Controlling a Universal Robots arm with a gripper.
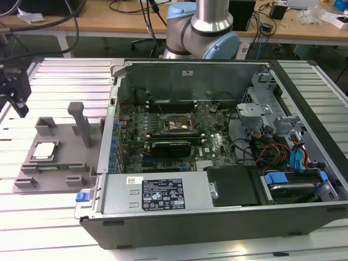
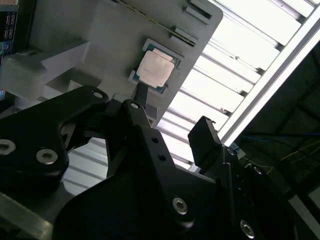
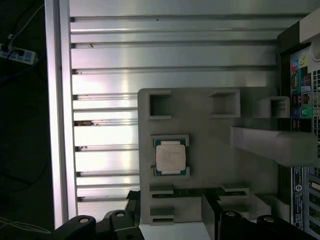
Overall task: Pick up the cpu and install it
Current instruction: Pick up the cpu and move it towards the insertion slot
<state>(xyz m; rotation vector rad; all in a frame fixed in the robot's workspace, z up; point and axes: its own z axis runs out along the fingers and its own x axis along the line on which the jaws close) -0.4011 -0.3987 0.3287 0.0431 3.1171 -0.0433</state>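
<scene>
The cpu (image 1: 44,150), a small square chip with a silvery top, lies flat in a recess of the grey plastic tray (image 1: 65,138) at the exterior view's left. Both wrist views show the cpu (image 2: 156,69) (image 3: 171,157) seated in the tray. My gripper (image 1: 13,92) hangs above the table, beyond the tray's far left corner and apart from the chip. In the second wrist view the gripper (image 2: 172,112) stands open with nothing between its black fingers (image 2: 205,135). The motherboard's black socket frame (image 1: 175,125) sits inside the open computer case (image 1: 228,212).
The case lies on its side in the middle of the ribbed metal table (image 1: 54,212), with cables and drive bays (image 1: 288,179) at the exterior view's right. A tall grey post (image 1: 81,125) rises from the tray. The arm's base (image 1: 201,27) stands behind the case.
</scene>
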